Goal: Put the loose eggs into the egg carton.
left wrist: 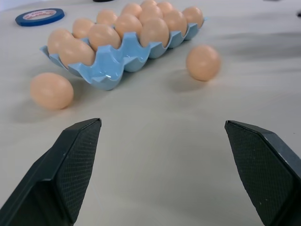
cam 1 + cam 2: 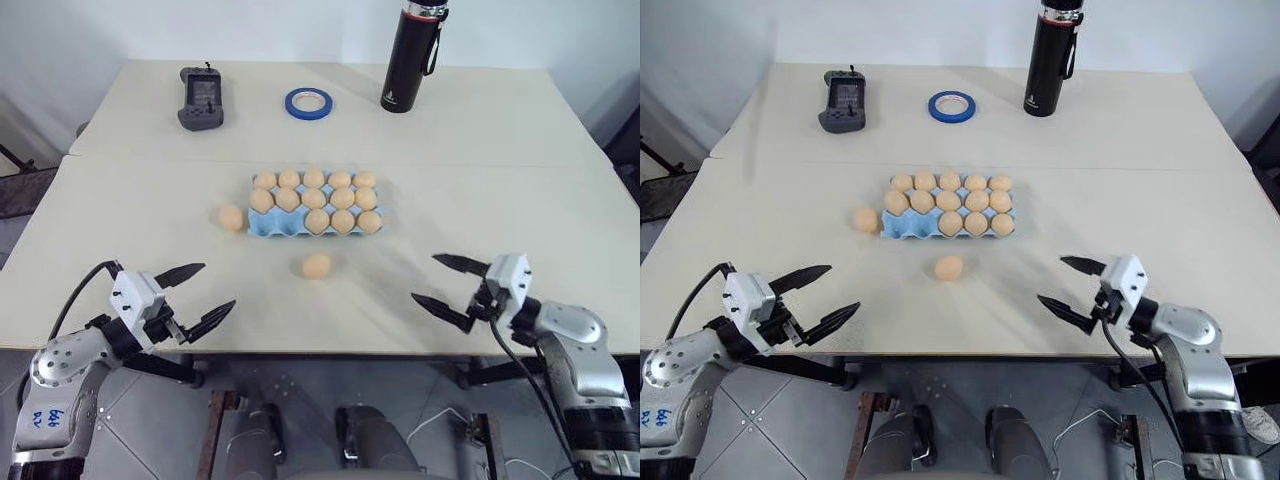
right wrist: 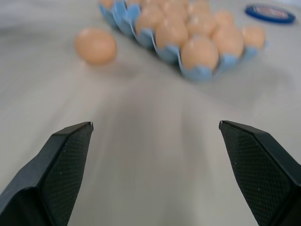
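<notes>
A light blue moulded egg carton [image 2: 262, 226] sits near the middle of the pale, cream-coloured surface [image 2: 500, 160], holding smooth tan eggs in all but its near-left cups, which show bare blue. Two loose tan eggs lie outside it: one [image 2: 231, 217] just beside the carton's left end, the other [image 2: 316, 265] on the surface a little in front of the carton's near edge. The left gripper [image 2: 207, 294] hovers at the near-left edge of the surface, jaws spread wide and empty, aimed toward the carton; the right gripper [image 2: 438, 281] hovers at the near-right edge, jaws likewise released and empty. Both loose eggs lie well apart from either pair of jaws, between the grippers and the carton. Farther back stand a grey handheld controller [image 2: 201, 97], a ring of blue tape [image 2: 309, 102] and a tall black flask [image 2: 413, 56].
</notes>
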Controlling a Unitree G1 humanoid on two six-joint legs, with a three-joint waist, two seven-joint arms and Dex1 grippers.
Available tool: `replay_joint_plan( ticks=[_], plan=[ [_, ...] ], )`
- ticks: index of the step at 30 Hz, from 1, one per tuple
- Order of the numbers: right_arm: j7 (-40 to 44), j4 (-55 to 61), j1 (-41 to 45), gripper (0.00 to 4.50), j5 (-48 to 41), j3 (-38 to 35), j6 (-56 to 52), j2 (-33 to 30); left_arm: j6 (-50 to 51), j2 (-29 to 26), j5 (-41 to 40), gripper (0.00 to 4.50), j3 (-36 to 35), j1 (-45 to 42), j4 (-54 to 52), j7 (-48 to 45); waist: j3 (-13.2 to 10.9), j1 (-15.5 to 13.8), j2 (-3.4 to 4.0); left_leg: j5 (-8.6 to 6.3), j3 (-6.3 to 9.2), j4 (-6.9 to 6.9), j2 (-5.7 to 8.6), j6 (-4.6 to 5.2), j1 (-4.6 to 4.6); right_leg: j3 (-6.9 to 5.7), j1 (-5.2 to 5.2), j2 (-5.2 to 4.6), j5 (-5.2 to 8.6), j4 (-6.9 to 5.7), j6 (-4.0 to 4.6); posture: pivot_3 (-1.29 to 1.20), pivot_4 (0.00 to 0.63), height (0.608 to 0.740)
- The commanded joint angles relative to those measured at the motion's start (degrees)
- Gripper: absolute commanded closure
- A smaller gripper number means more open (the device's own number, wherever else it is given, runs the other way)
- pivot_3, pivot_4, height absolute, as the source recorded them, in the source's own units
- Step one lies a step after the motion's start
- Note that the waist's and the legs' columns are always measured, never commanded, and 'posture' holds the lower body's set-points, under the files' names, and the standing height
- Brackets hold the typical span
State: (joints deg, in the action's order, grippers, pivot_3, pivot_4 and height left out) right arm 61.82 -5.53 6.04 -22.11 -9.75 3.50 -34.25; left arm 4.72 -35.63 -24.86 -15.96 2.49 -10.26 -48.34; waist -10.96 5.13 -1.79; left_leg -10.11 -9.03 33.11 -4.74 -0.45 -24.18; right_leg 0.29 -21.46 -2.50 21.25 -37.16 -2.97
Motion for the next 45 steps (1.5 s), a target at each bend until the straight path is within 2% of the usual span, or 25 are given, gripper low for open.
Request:
replay_joint_plan(
  ticks=[1,6,12,16,27,30,34,35,41,45],
  plan=[
    [0.4,-1.0,0.3,0.01,-0.2,-1.8,3.9,-0.6,-1.8,0.2,0.5,0.0,2.3,-2.7,0.7,-1.7,0.0,0.0,0.0,0.0,-0.02,0.01,0.01,0.01,0.0,0.02,0.01,0.0,-0.03,0.0,-0.05,0.0,0.15,0.74],
    [-1.2,3.2,3.3,0.01,-1.8,1.9,1.0,2.4,-1.2,0.2,0.3,0.0,3.8,-3.9,1.3,-2.4,0.0,0.0,0.0,0.02,-0.03,0.01,-0.04,0.02,0.02,0.03,-0.04,0.08,-0.03,-0.09,-0.06,0.0,0.15,0.74],
    [-1.8,6.4,10.7,0.01,-0.7,10.6,-6.1,7.0,-1.9,0.2,0.6,0.0,2.5,-1.9,1.3,-1.7,0.0,-0.1,0.0,0.05,0.02,0.12,-0.08,-0.02,0.03,0.01,-0.07,0.12,0.0,-0.31,-0.02,0.0,0.15,0.74],
    [-2.1,-0.8,19.5,0.01,2.7,17.2,-6.0,13.6,-2.1,0.5,0.4,0.0,1.2,1.5,-0.9,-0.5,0.0,0.1,-0.02,0.04,-0.01,0.14,-0.06,-0.02,0.01,0.02,-0.08,0.05,-0.01,-0.3,-0.03,0.0,0.15,0.74],
    [-4.1,-22.7,29.8,0.01,11.2,20.9,2.3,21.6,-1.7,2.3,0.1,0.0,-0.5,7.0,-7.1,4.2,0.0,-0.1,-0.05,0.0,0.02,0.09,-0.01,-0.01,-0.05,-0.07,-0.1,-0.03,0.02,-0.27,0.04,0.0,0.15,0.74],
    [-3.6,-24.6,30.6,0.62,11.2,20.1,3.9,22.3,-1.4,2.4,0.0,0.0,-0.9,8.1,-8.5,5.2,0.0,0.1,-0.05,0.02,0.02,0.09,-0.02,-0.02,-0.04,-0.07,-0.12,-0.01,0.02,-0.31,0.04,0.0,0.15,0.74],
    [-3.1,-24.3,31.1,2.0,10.8,19.7,4.5,23.0,-1.5,2.5,0.0,0.0,-1.1,8.9,-8.8,5.8,0.0,0.2,-0.05,0.01,0.02,0.09,-0.03,-0.02,-0.04,-0.07,-0.11,-0.01,0.02,-0.31,0.04,0.0,0.15,0.74],
    [-3.2,-23.7,31.2,2.19,10.6,19.6,4.2,23.2,-1.4,2.5,0.0,0.0,-1.1,8.9,-8.9,6.0,0.0,0.2,-0.05,0.02,0.02,0.09,-0.02,-0.02,-0.04,-0.07,-0.11,-0.01,0.02,-0.31,0.04,0.0,0.15,0.74],
    [-5.6,-20.8,34.3,2.31,9.8,18.9,1.2,25.0,-1.3,2.6,-0.1,0.0,-0.9,8.7,-9.0,6.6,0.0,0.7,-0.05,0.02,0.02,0.09,-0.03,-0.03,-0.04,-0.07,-0.12,-0.01,0.02,-0.34,0.03,0.0,0.15,0.74],
    [-11.2,-27.2,42.0,2.31,11.3,17.7,1.8,27.8,-1.3,2.9,0.0,0.0,-0.6,8.3,-9.1,7.2,0.0,1.4,-0.04,0.03,0.02,0.1,-0.03,-0.04,-0.04,-0.07,-0.14,-0.01,0.02,-0.38,0.03,0.0,0.15,0.74]
  ],
)
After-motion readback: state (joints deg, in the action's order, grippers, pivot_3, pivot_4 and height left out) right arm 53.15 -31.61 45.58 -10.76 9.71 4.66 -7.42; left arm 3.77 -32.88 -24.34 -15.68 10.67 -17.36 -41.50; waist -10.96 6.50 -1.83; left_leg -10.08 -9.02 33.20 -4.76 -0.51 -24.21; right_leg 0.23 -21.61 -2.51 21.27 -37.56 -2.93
